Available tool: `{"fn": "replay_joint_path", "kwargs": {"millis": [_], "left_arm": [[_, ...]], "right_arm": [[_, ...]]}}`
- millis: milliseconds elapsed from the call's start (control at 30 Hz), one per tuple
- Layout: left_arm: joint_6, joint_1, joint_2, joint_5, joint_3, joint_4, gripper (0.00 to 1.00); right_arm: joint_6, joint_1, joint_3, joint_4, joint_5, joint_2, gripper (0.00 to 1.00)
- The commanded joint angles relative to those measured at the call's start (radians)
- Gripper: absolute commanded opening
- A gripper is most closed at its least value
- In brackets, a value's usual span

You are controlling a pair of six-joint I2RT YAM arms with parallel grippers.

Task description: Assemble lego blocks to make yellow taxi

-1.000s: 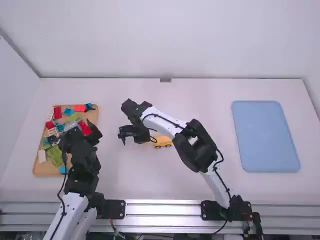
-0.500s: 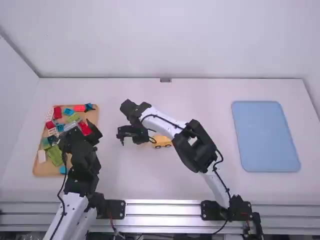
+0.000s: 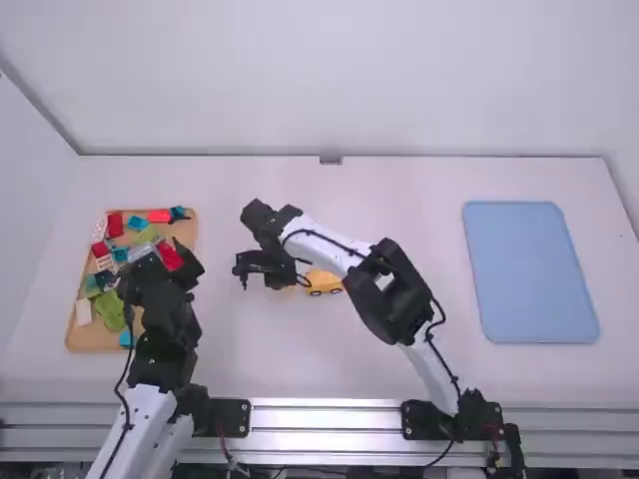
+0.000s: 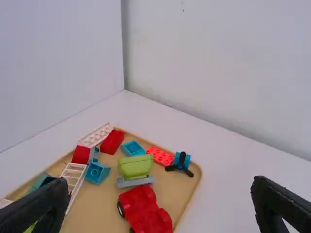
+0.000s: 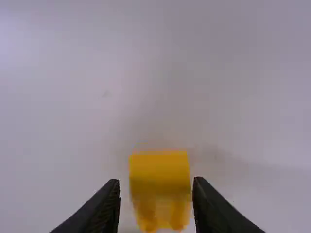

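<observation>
My right gripper (image 3: 262,272) is low over the middle of the table, just left of a yellow vehicle part (image 3: 323,281) with dark wheels. A yellow block (image 5: 160,174) lies between the fingertips of my right gripper (image 5: 156,187) in its wrist view, with a narrow gap at the left finger. Over the block tray (image 3: 88,337) at the left, my left gripper (image 3: 150,271) stands wide open. From its wrist camera, nothing is between the fingers of my left gripper (image 4: 163,194).
The wooden tray (image 4: 189,206) holds several loose pieces: a red wheeled base (image 4: 145,211), a green block (image 4: 135,166), a red brick (image 4: 160,156) and a propeller piece (image 4: 180,164). A blue tray (image 3: 529,271) lies at the right.
My right gripper has shifted very slightly to the left. The left arm, the vehicle part and both trays are where they were.
</observation>
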Motion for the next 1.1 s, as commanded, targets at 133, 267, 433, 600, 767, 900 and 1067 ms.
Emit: {"fn": "replay_joint_path", "kwargs": {"millis": [133,267,433,600,767,900,1067], "left_arm": [[-0.006,-0.002,-0.006,-0.023,-0.01,0.0,0.99],[-0.006,-0.002,-0.006,-0.024,-0.01,0.001,0.99],[-0.003,-0.002,-0.006,-0.032,-0.01,0.008,0.99],[-0.002,-0.002,-0.006,-0.033,-0.01,0.008,0.99],[-0.028,-0.002,-0.006,0.015,-0.01,-0.022,0.99],[0.071,-0.002,-0.002,0.279,-0.009,0.015,0.99],[0.167,-0.002,0.077,0.483,0.019,0.056,0.99]], "right_arm": [[0.002,-0.008,-0.026,0.005,-0.008,0.013,0.66],[0.003,-0.02,0.0,0.0,-0.01,0.012,0.95],[0.034,-0.063,0.077,-0.007,-0.051,-0.023,0.98],[0.118,-0.143,0.128,0.055,-0.071,-0.114,0.99],[0.229,-0.275,0.063,0.065,-0.254,-0.167,0.98],[0.294,-0.342,-0.026,0.178,-0.26,-0.167,0.98],[0.293,-0.363,-0.026,0.156,-0.214,-0.215,0.98]]}}
